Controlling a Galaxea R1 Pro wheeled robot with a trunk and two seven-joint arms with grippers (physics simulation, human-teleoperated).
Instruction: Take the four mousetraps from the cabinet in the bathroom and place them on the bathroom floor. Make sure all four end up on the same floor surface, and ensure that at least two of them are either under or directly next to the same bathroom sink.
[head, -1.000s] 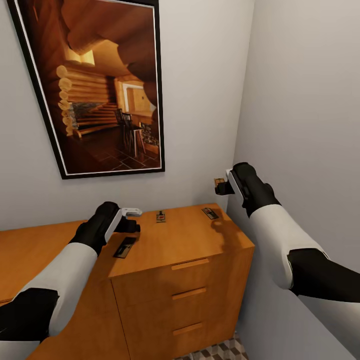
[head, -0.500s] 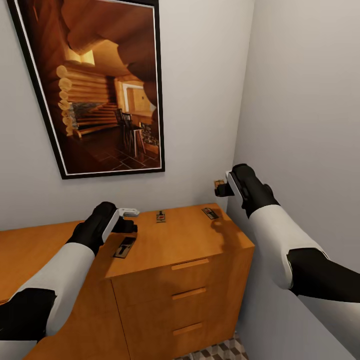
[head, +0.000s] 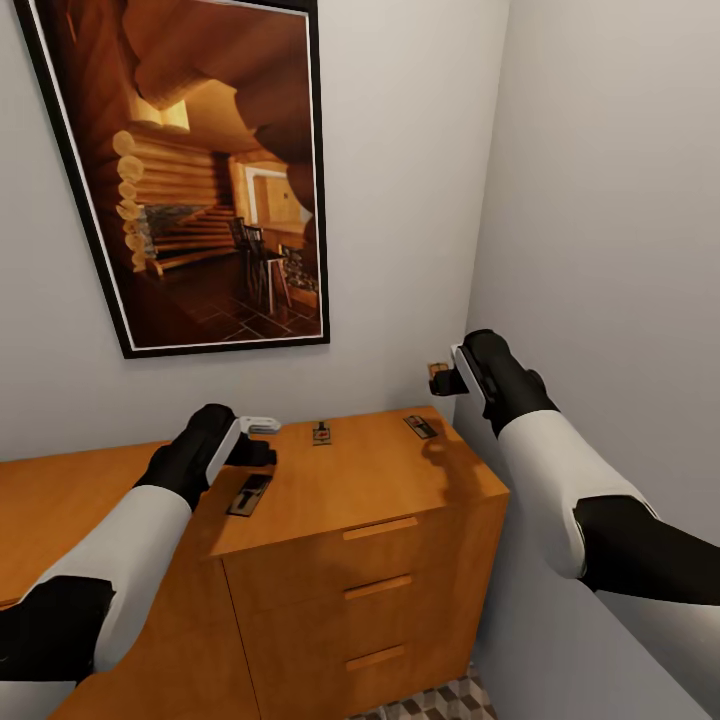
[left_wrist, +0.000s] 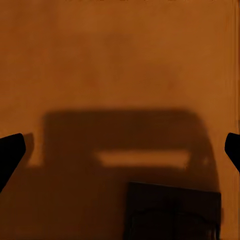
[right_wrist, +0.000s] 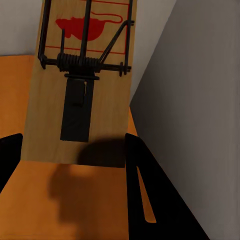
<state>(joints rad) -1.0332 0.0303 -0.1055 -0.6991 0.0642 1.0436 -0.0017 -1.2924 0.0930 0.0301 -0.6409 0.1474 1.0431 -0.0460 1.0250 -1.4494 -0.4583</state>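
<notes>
Nearest on the cabinet, a dark mousetrap lies flat just below the left pincer, whose fingers stand spread wide with nothing between them, seemingly poised to drop on it; two further traps rest flat toward the cabinet's back edge, still to be fetched; above the cabinet's far right corner the right pincer grips the fourth trap, lifted clear, probably for carrying to the floor.
</notes>
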